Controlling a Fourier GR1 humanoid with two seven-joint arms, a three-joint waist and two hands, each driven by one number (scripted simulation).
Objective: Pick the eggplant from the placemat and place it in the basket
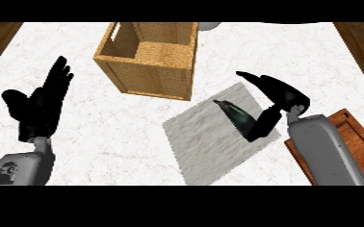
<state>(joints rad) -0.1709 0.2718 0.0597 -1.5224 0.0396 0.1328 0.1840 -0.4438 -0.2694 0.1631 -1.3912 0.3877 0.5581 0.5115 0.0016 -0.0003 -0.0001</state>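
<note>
A dark eggplant (237, 115) lies on the grey placemat (202, 139), towards the mat's right edge. My right hand (283, 96) hovers just right of it, fingers stretched out over the mat's far corner and thumb pointing down beside the eggplant's near end, which it partly hides. The hand is open and does not enclose the eggplant. The woven basket (153, 57) stands behind the placemat, left of centre, its inside showing nothing. My left hand (41, 101) rests open at the left, fingers up.
A reddish-brown wooden board (344, 130) lies at the right edge, partly under my right forearm. A pale round object (208, 26) peeks out behind the basket. Bare white marble counter stretches between the left hand and the placemat.
</note>
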